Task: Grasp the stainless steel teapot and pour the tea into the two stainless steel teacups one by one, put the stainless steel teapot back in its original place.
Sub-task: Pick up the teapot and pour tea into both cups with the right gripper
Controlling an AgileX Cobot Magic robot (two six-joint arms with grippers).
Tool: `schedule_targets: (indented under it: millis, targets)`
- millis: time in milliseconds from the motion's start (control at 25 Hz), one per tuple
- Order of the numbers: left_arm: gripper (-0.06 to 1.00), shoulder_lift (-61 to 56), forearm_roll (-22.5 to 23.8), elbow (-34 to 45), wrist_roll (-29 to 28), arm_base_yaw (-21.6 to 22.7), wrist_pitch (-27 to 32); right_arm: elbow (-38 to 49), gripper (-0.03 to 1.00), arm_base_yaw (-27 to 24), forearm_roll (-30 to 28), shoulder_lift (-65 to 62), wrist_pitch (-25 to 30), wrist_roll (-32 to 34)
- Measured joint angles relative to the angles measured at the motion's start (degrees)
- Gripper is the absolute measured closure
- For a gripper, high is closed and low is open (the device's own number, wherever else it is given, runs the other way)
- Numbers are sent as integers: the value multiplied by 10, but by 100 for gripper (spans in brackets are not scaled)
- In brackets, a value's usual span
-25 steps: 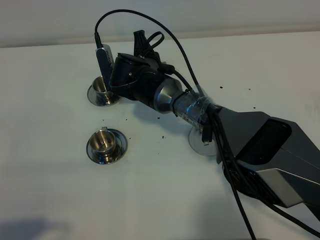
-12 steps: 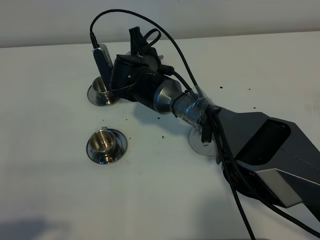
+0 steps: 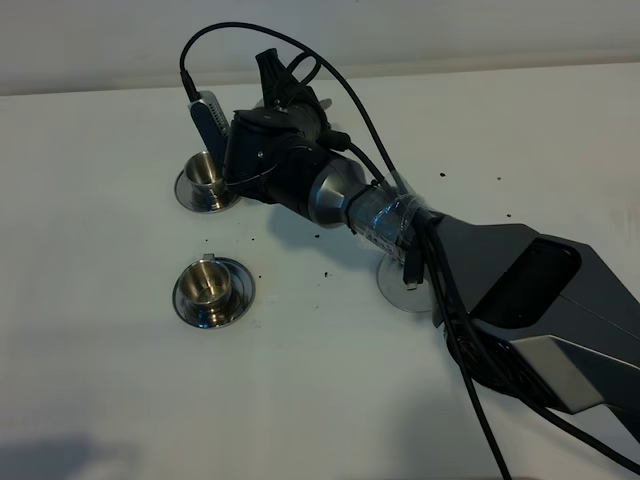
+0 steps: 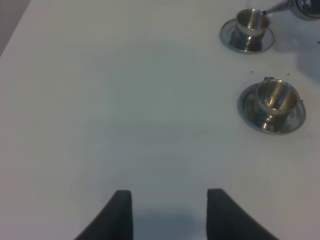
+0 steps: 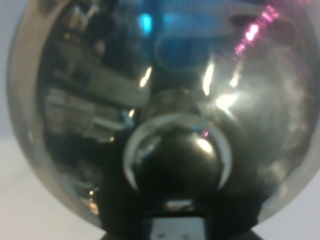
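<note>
The right claw [image 3: 285, 88], clamped on the stainless steel teapot [image 5: 100, 90], had lifted slightly over the far teacup [image 3: 205, 170], with that pour still under way. The left claw [image 4: 170, 212] stood apart.

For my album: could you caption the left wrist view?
Left tool open above the white table; two steel teacups, teapot spout over one.

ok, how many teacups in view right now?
2. The far teacup sits at the spout of the teapot; the near teacup stands alone, closer to the camera. Others may be hidden behind the right arm.
</note>
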Motion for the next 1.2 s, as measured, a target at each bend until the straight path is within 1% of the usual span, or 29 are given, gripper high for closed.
schedule_targets:
  millis: [120,360,680,960,1200]
  targets:
    - [56,0,0,0,0,0,0,0,79,-1,-1,0,1,-21]
    - [56,0,0,0,1,0,0,0,79,-1,-14,0,-3,-31]
    - [56,0,0,0,1,0,0,0,79,-1,-30,0,-26,-32]
    - [56,0,0,0,1,0,0,0,79,-1,-56,0,-26,-33]
    - [56,0,0,0,1,0,0,0,79,-1,-60,0,-31,-33]
